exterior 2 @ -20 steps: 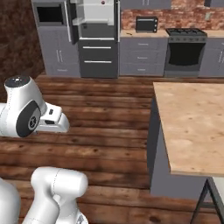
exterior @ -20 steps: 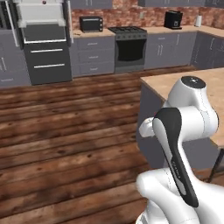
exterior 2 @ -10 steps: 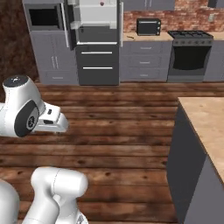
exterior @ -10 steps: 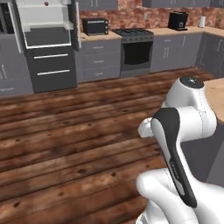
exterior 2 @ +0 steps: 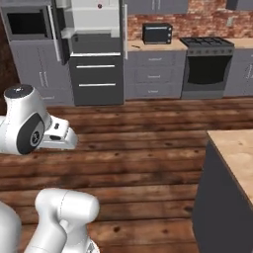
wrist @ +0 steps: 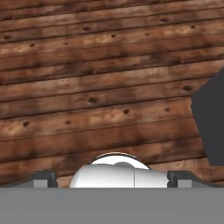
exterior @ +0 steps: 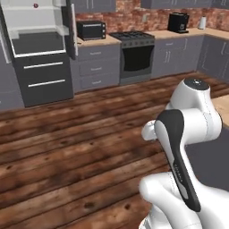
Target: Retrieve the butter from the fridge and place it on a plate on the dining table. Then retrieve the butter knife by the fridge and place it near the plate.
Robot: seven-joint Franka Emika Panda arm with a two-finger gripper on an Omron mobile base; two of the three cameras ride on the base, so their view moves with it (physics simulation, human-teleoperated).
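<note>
Meanwhile, in the left base view the whole picture has slid compared with a second ago: the camera has turned with the base, so the fridge (exterior: 42, 49), which sat small at the upper left, now looms larger there, its upper door swung open on a white interior with a small red ball (exterior: 36, 6) on a high shelf. The dining table (exterior: 222, 105), which took up much of the right side before, is now just a wood-grain corner behind the arm. A black toaster oven (exterior: 91, 30) sits on the far worktop just right of the fridge, a dark stove (exterior: 135, 56) stands beyond it, and a black coffee machine (exterior: 178, 22) rests further right. Dark wooden planks cover the floor (exterior: 76, 147).

In the right base view the same shift shows: the dining table has drawn off to the lower right edge, and the fridge has moved a little left and looms larger at the top. A black microwave (exterior 2: 27, 23) is built into the grey cabinets left of it. A small dark sliver lies on the worktop between fridge and toaster oven, too small to tell what it is.

In the hand view the pincer (wrist: 112, 178) hangs over bare floorboards, its two tips spread wide at the bottom corners, pinching nothing. A dark grey slab cuts in at the right edge. The butter cannot be made out in any view.
</note>
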